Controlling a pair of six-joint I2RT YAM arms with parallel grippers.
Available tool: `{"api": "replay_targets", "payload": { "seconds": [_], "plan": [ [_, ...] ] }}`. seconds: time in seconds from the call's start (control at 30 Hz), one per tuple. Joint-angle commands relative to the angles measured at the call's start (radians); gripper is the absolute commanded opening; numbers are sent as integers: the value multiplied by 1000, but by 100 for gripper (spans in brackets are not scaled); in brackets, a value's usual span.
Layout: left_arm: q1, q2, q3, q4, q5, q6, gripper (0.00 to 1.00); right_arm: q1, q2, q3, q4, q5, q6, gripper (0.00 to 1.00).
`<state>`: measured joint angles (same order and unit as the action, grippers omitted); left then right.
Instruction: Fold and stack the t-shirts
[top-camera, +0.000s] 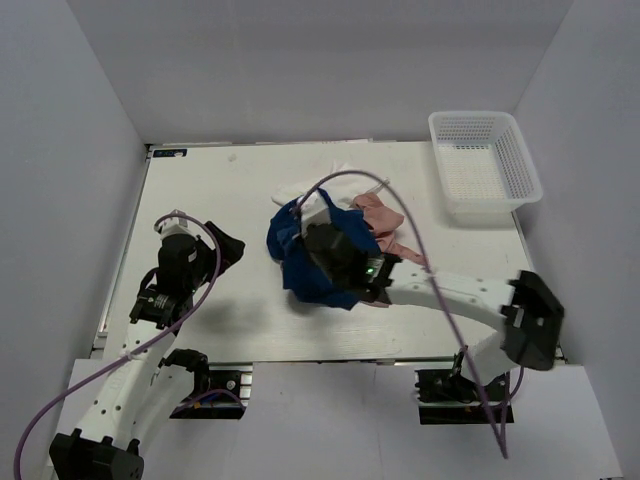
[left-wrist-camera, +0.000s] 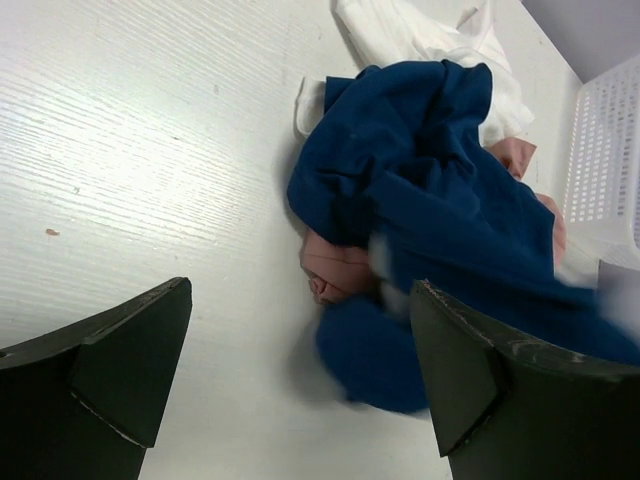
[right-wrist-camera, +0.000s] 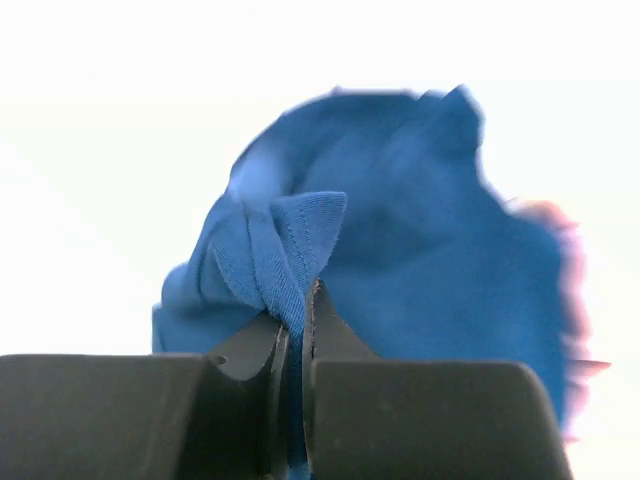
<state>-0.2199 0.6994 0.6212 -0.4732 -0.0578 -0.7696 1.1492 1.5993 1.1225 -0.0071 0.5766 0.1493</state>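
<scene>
Navy t-shirt (top-camera: 298, 268): bunching in a crumpled heap at mid-table and lying over parts of the other two shirts, with one fold caught in the right claw.
Right gripper (right-wrist-camera: 300, 312): jaws pressing together on that navy fold, with only cloth showing between them. In the top view its fingers are being hidden by the wrist and the cloth.
Pink t-shirt (top-camera: 380, 215): showing at the right side of the heap and again under its left edge in the left wrist view, mostly being covered by navy.
White t-shirt (top-camera: 300, 190): sticking out at the far side of the heap, partly tucked under the navy.
Hard to make out: the right wrist view's background is washing out to white and the cloth edges are blurring, so whether the navy is clearing the table cannot be told.
Left gripper (top-camera: 228, 247): jaws standing wide apart, holding nothing, hovering over the table (top-camera: 220, 185) left of the heap.
Mesh basket (top-camera: 470, 116): sitting at the far right corner, with all three shirts lying outside it.
</scene>
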Motion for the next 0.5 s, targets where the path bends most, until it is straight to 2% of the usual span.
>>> {"api": "replay_targets", "payload": {
  "seconds": [0.0,0.03,0.17,0.27,0.3,0.37,0.4,0.47],
  "plan": [
    [-1,-17,18,-30,-47,-11,100,-25,-196,63,36,233,-22,0],
    [-1,-17,29,-30,-47,-11,100,-29,-255,81,36,314,-36,0],
    [-1,6,29,-12,-34,-11,100,-91,-309,161,85,462,-210,0],
    [-1,48,29,2,-13,-11,100,-157,-315,273,125,459,-327,0],
    [-1,60,40,25,-2,-11,100,-170,-306,377,125,454,-368,0],
    [-1,96,49,44,10,-11,100,-226,-276,449,125,451,-396,0],
    [-1,109,49,65,28,-2,100,-239,-253,541,165,450,-481,0],
    [-1,144,49,83,47,-2,100,-299,-211,626,202,491,-543,0]
  ]
}}
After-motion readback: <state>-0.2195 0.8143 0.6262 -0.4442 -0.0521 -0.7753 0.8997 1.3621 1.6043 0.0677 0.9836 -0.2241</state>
